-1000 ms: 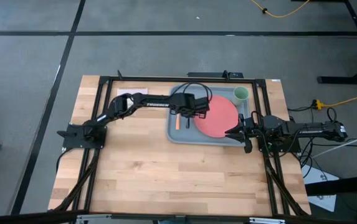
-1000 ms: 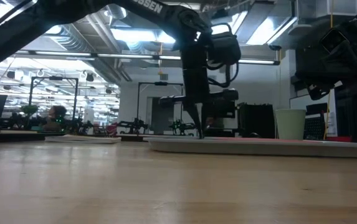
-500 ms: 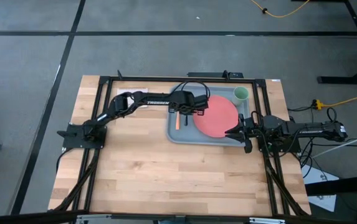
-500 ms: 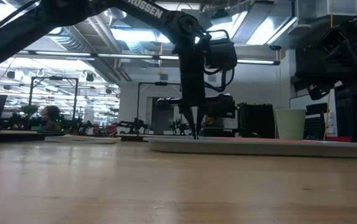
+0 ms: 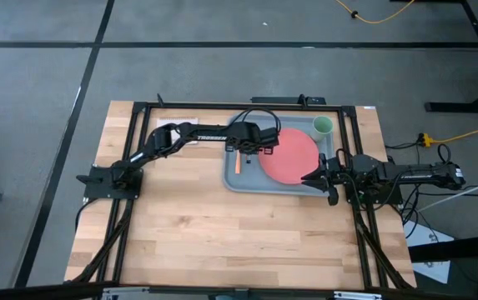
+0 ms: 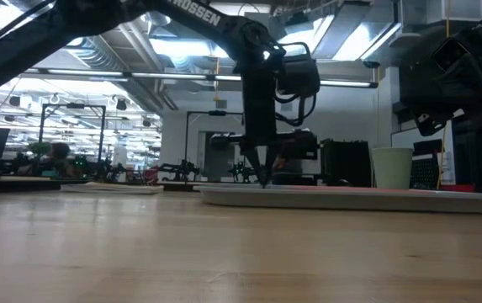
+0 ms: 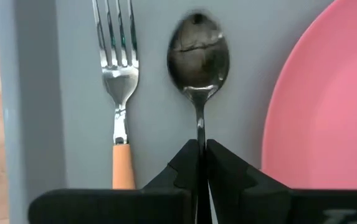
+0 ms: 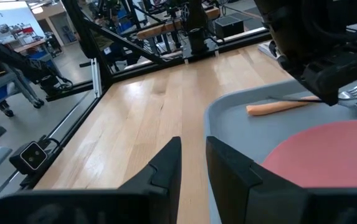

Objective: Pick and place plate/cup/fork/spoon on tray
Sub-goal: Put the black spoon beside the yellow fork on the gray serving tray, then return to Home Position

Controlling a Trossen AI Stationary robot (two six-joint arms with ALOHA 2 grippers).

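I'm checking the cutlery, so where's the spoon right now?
In the left wrist view, the spoon lies on the tray between the fork and the plate, its handle between the left pincer's fingers.

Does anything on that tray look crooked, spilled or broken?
Nothing stands out. On the tray the fork and spoon lie straight and side by side next to the plate, and the cup stands upright in a corner. The left gripper has its fingers closed on the spoon's handle.
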